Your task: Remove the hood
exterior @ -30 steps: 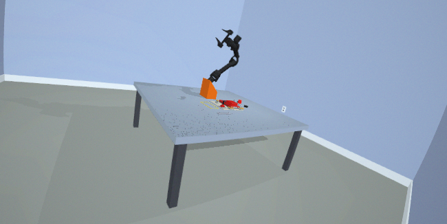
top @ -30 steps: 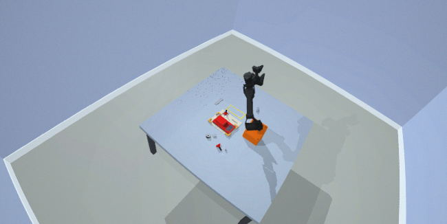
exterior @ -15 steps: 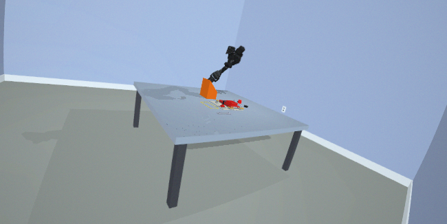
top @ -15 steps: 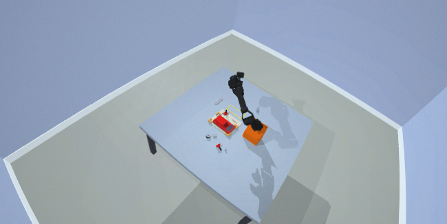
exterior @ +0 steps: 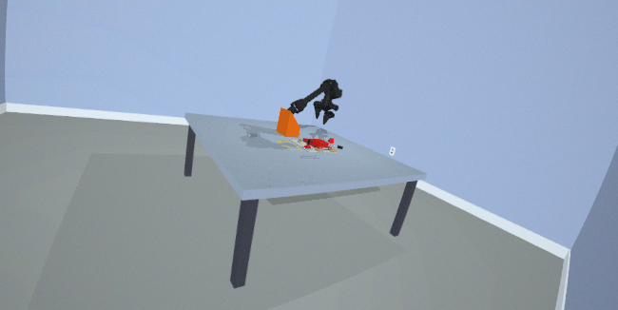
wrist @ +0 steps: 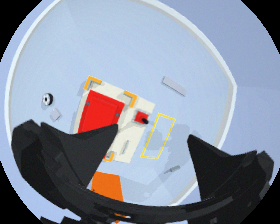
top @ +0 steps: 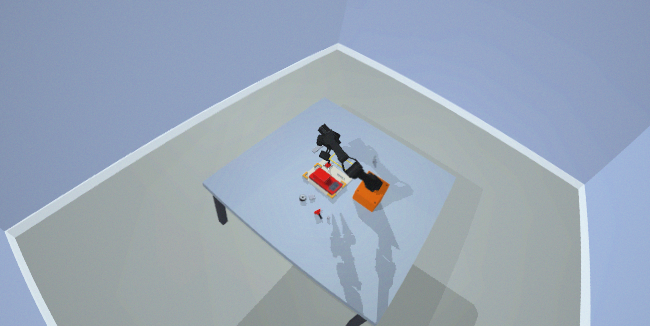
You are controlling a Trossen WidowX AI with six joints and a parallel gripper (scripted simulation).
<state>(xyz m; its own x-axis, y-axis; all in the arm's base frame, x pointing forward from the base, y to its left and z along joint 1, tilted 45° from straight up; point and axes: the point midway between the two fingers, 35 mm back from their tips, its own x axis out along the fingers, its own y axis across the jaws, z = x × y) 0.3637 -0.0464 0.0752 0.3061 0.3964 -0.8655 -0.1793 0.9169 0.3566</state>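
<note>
The red toy car (top: 322,178) (exterior: 316,145) (wrist: 99,111) lies on a white board with orange corners (top: 306,175) (wrist: 132,99) in the middle of the table (top: 260,170) (exterior: 266,171). I cannot pick out the hood from the rest of the red body. The marked area, a yellow outlined rectangle (top: 332,159) (exterior: 283,142) (wrist: 163,115), lies right beside the board, towards the arm's orange base (top: 371,195) (exterior: 287,123) (wrist: 106,184). My gripper (top: 322,152) (exterior: 327,115) (wrist: 153,133) is open and empty. It hangs high above the board and the marked area, pointing down and touching nothing.
A small red part (top: 317,213) (wrist: 143,119), a grey wheel (top: 302,198) (wrist: 48,99) and small grey bits lie loose on the table near the board. A flat grey piece (top: 314,150) (wrist: 172,84) lies beyond the marked area.
</note>
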